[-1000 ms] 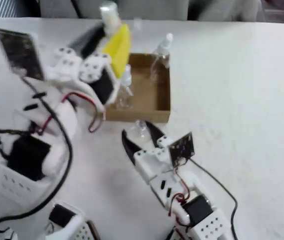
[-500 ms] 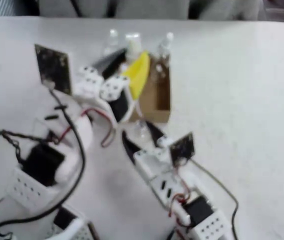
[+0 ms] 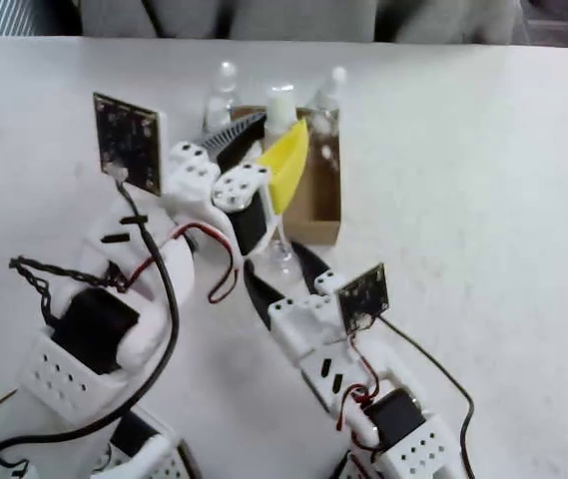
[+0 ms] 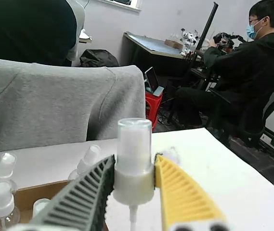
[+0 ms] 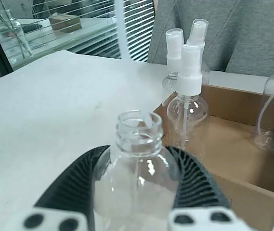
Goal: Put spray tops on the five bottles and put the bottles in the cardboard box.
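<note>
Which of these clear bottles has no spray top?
The clear plastic bottle in the right arm's black pincer, outside the cardboard box: its neck is open; the others wear white spray tops.

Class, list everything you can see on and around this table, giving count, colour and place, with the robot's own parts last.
white table: one, white, under everything.
brown cardboard box: one, brown, open-topped, beyond both arms.
clear plastic bottles with white spray tops: at least three, upright in or right by the box.
clear open-necked plastic bottle: one, clear, no top, just in front of the box.
white spray top with a clear cap: one, held up near the box.
grey fabric: grey, beyond the table's far edge.
left end effector: one grey finger, one yellow, shut on the spray top.
right end effector: black fingers, shut on the open-necked bottle.
</note>
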You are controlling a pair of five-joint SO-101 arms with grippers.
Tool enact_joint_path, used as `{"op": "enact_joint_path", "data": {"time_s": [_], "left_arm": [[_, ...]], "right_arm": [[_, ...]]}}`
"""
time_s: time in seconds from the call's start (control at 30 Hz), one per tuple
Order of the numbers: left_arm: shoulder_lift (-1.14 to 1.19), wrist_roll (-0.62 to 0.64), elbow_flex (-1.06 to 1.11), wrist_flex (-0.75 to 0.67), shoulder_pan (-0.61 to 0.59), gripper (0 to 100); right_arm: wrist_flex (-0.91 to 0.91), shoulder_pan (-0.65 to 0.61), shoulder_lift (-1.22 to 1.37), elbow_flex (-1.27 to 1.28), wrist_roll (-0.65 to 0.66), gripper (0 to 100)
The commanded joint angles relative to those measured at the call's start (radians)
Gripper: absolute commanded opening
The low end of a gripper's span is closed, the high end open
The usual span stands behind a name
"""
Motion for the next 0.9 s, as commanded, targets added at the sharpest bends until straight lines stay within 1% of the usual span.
{"op": "enact_joint_path", "data": {"time_s": [0.0,0.1,0.4,0.6,0.8,0.87], "left_arm": [[-0.031,0.006,-0.020,0.044,0.030,5],[-0.031,0.006,-0.018,0.081,0.022,5],[-0.033,0.006,-0.009,0.091,0.025,5],[-0.030,0.006,-0.008,0.184,0.030,5],[-0.031,0.005,0.123,0.183,0.030,5],[-0.038,0.005,0.181,0.146,0.030,5]], "right_arm": [[0.002,-0.005,0.007,0.012,-0.003,1.6],[0.002,-0.005,0.007,0.012,-0.003,1.6],[0.002,-0.004,0.007,0.012,-0.003,1.6],[0.002,-0.004,0.007,0.012,-0.003,1.6],[0.002,-0.004,0.007,0.012,-0.002,1.6],[0.002,-0.004,0.007,0.012,-0.002,1.6]]}}
